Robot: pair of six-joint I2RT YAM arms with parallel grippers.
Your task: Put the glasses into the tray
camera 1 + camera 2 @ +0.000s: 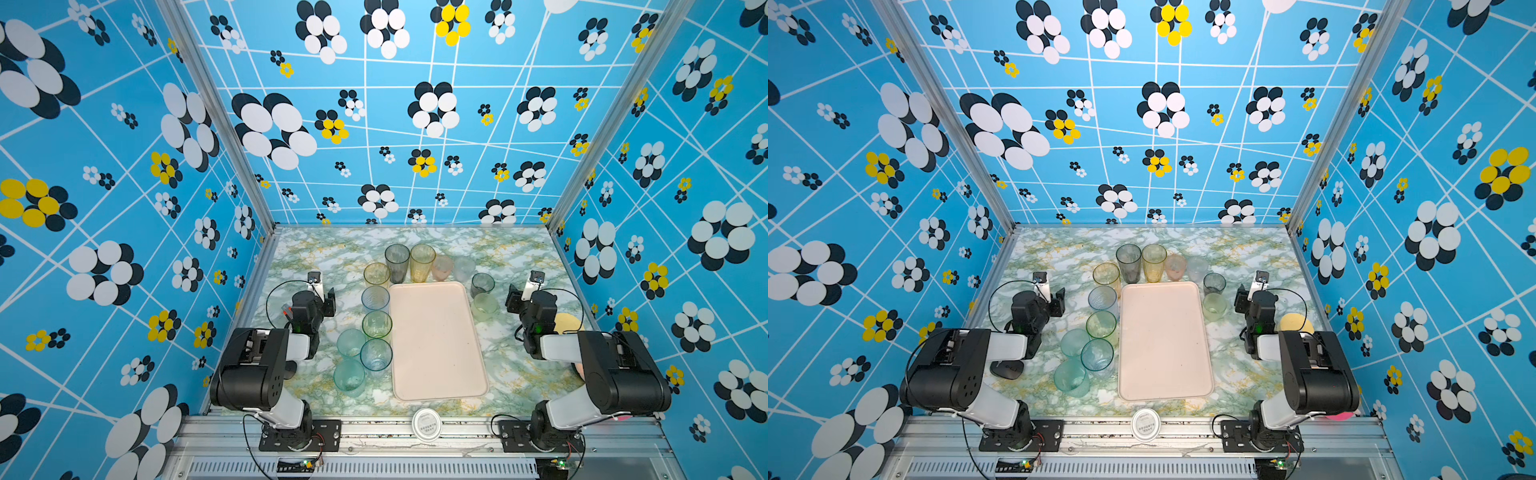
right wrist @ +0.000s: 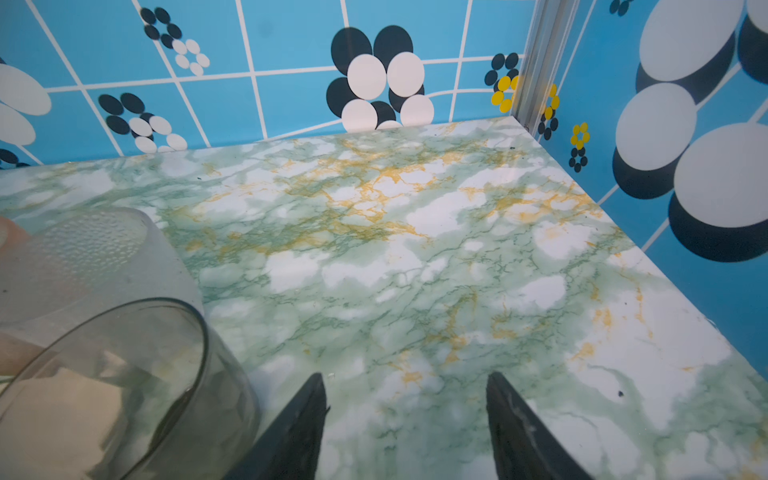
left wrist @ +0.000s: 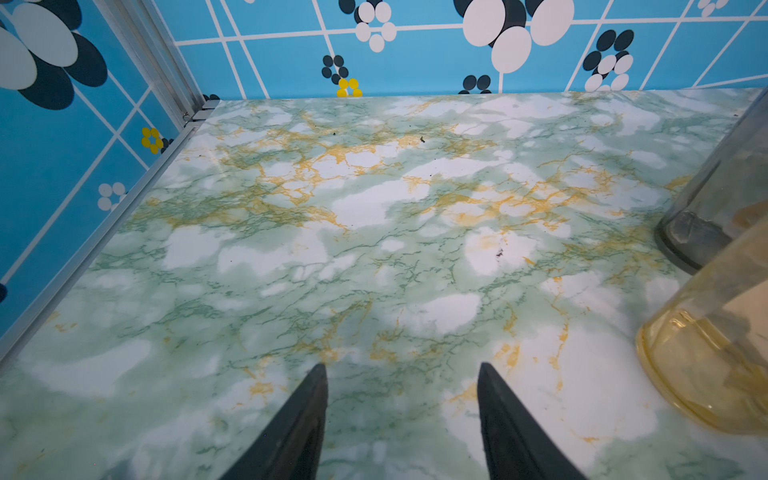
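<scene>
- left wrist view is showing the left hand (image 3: 401, 368) hanging low over the bare counter (image 3: 374, 208), its two fingers sitting partly spread and gripping nothing; a short amber glass (image 3: 706, 365) and a tall smoky grey glass (image 3: 715, 187) are standing off to one side of it.
- right wrist view is showing the right hand (image 2: 405, 376) likewise partly spread and carrying nothing, with a short grey glass (image 2: 124, 395) standing just beside one finger and a frosted clear glass (image 2: 83, 257) next to that.
- in both top views the tray (image 1: 436, 340) is lying flat mid-counter between the two arms, holding nothing yet, probably so either arm is reaching it easily.
- the glasses (image 1: 377, 324) are all standing upright on the counter, ringing the tray along its left, far and right edges; none is sitting in it.
- each hand is hovering beside its own nearest cluster, which is suggesting a first side-on grasp is being lined up.
</scene>
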